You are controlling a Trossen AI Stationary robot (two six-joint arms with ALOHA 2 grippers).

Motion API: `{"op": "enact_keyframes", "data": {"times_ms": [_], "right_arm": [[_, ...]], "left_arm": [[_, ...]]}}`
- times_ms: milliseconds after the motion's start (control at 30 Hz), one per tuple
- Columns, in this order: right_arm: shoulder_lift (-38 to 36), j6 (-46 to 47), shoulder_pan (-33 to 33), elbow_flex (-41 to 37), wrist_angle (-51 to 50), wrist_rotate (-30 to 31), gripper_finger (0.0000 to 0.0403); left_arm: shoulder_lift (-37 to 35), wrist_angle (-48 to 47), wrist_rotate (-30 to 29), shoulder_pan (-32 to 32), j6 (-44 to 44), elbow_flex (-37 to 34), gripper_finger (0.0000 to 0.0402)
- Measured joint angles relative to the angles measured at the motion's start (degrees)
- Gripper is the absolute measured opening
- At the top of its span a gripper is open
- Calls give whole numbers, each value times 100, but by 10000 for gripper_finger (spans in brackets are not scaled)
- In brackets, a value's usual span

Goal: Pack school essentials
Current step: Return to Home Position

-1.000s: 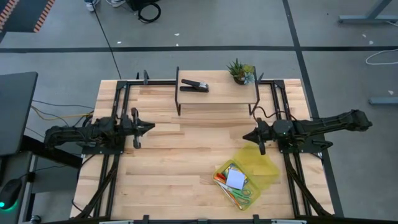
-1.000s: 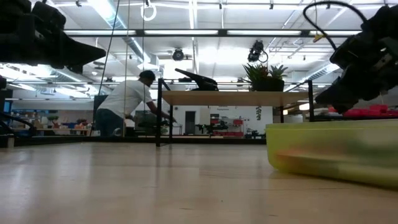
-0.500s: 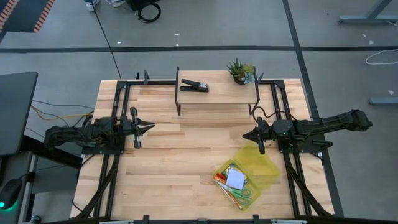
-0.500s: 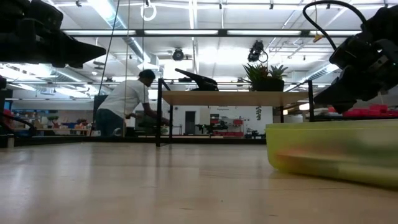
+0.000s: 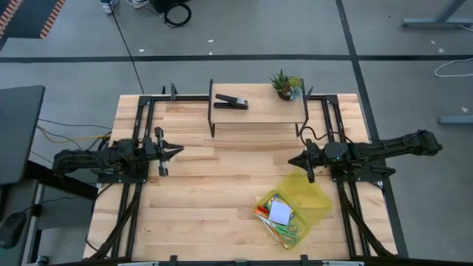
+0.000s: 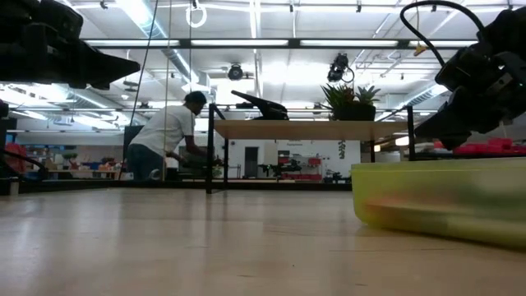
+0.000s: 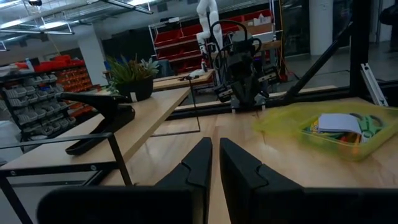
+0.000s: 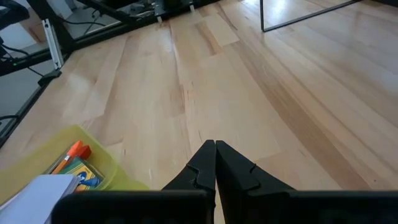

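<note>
A clear yellow-green box (image 5: 284,213) sits near the table's right near corner, with its lid (image 5: 310,193) lying open beside it toward the right arm. Inside lie the pale blue notepad (image 5: 280,213), green-handled scissors (image 5: 290,231) and orange pencils (image 5: 263,212). The box also shows in the left wrist view (image 7: 339,127) and the right wrist view (image 8: 59,168). My left gripper (image 5: 175,151) hovers shut at the table's left side. My right gripper (image 5: 293,161) hovers shut just beyond the box's lid. Neither touches anything.
A low wooden shelf (image 5: 259,111) on dark legs stands at the far edge, carrying a black stapler (image 5: 230,102) and a small potted plant (image 5: 285,84). Bare wood lies between the two arms. A person (image 6: 168,136) bends over in the room beyond.
</note>
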Motion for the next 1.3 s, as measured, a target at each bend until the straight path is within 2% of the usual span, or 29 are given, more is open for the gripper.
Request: {"op": "enact_keyframes", "data": {"times_ms": [367,700,1000,1300], "right_arm": [[0,-2,0,0,0,0,15],[0,-2,0,0,0,0,15],[0,-2,0,0,0,0,15],[0,-2,0,0,0,0,15]], "left_arm": [[0,9,2,0,-2,0,28],[0,11,2,0,-2,0,40],[0,11,2,0,-2,0,28],[0,11,2,0,-2,0,40]]}}
